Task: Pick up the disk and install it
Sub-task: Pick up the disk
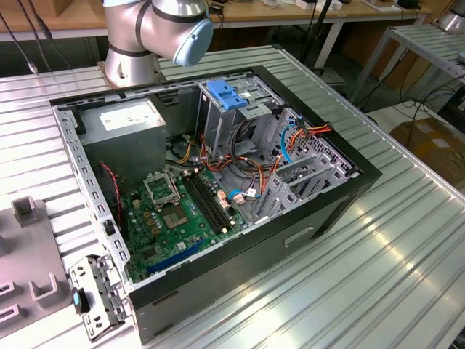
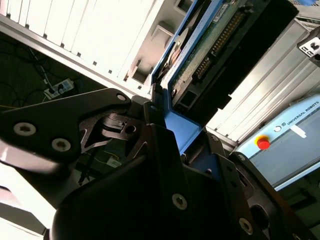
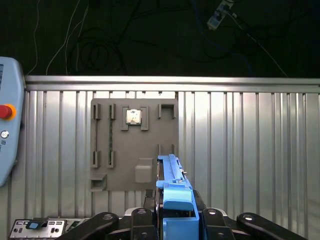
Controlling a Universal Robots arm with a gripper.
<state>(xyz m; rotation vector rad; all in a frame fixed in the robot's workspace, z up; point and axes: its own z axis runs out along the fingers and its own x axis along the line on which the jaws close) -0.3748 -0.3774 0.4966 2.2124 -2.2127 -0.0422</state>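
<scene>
Holding the disk [image 3: 171, 187] by its blue end, your gripper [image 3: 175, 222] is squeezed shut on it, so the disk stands on its thin edge and should not slip. It looks lifted above the grey tray [image 3: 155, 137] on the table [image 3: 240, 150], not yet inside the open computer case [image 1: 305, 218].

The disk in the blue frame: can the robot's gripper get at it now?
Yes, it seems to have it already: in the first wrist view the gripper is shut on the disk, held above the table, nothing in between.
</scene>
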